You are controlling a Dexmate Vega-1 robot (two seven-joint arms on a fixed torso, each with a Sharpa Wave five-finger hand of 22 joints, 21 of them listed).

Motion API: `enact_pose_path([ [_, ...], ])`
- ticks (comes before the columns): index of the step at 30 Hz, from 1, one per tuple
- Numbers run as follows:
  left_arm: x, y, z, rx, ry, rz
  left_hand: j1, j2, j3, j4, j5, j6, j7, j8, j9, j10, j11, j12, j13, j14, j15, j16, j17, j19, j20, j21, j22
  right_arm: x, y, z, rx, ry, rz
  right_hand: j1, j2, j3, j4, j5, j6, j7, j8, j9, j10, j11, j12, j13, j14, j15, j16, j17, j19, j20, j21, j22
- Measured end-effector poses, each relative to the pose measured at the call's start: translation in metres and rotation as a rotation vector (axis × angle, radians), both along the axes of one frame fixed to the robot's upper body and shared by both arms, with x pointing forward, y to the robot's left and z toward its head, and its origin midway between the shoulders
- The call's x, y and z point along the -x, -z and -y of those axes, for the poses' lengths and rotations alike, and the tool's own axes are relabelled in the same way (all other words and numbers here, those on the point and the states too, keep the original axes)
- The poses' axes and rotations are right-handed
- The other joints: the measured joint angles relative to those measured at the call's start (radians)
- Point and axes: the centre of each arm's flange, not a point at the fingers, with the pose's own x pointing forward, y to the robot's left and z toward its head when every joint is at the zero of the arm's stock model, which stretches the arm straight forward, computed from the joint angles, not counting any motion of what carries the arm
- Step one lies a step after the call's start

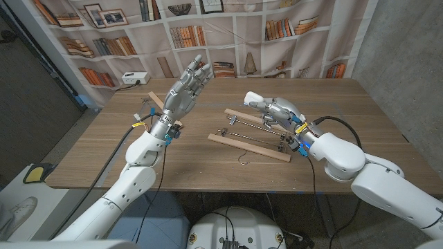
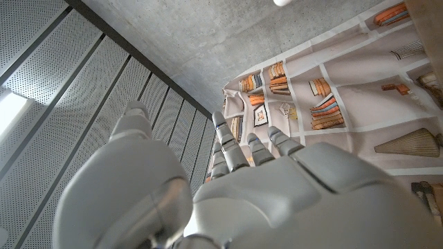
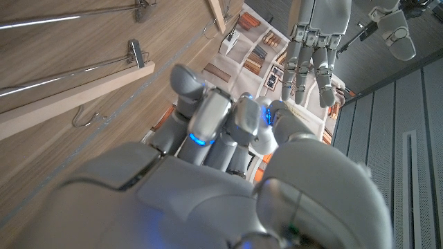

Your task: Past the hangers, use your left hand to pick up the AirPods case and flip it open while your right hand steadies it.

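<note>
Right hand (image 1: 271, 109) grips AirPods case (image 1: 253, 99); left hand (image 1: 185, 88) raised, fingers (image 1: 199, 71) spread.

Pale wooden hangers (image 1: 250, 142), brown table (image 1: 104, 152)

**Case partly covered by the right hand**

The right hand (image 1: 277, 111) curls its fingers (image 3: 208, 117) over a white case (image 1: 253, 99), leaving its lid state impossible to tell. The hangers (image 1: 250, 138) lie partly behind that wrist. Small clipped items (image 1: 147, 108) behind the left hand (image 1: 185, 90) are too small to identify.
</note>
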Motion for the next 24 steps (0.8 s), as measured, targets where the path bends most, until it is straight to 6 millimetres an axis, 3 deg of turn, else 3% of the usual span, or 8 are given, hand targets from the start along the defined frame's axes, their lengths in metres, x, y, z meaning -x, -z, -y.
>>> enact_pose_path([
  [4,0.0,0.003,-0.006,-0.008,-0.016,-0.006,0.0,0.0,0.004,-0.004,0.0,0.001,0.001,0.0,0.0,0.0,0.0,0.0,-0.002,-0.005,-0.009,0.0,0.0,0.009,-0.016,0.0,0.0,0.0,-0.001,0.002,0.022,0.021,0.002,0.012,0.001,0.0,0.0,0.0,0.0,0.0,0.0,0.0,0.0,0.0,0.0,0.001,0.0,0.0,0.0,0.0,0.0,0.0,0.0,0.0],
  [24,0.009,-0.009,-0.026,-0.075,-0.155,0.002,0.021,0.029,0.014,-0.014,0.004,0.012,0.001,-0.006,0.0,0.009,0.002,0.004,-0.01,0.01,-0.016,0.0,-0.005,0.016,-0.001,0.0,0.0,0.007,-0.011,-0.004,0.172,0.082,0.021,0.012,0.001,0.0,0.0,-0.001,0.0,0.0,-0.002,0.0,-0.001,-0.001,0.0,0.006,0.0,0.0,0.0,0.0,0.0,0.0,0.0,-0.003],
])
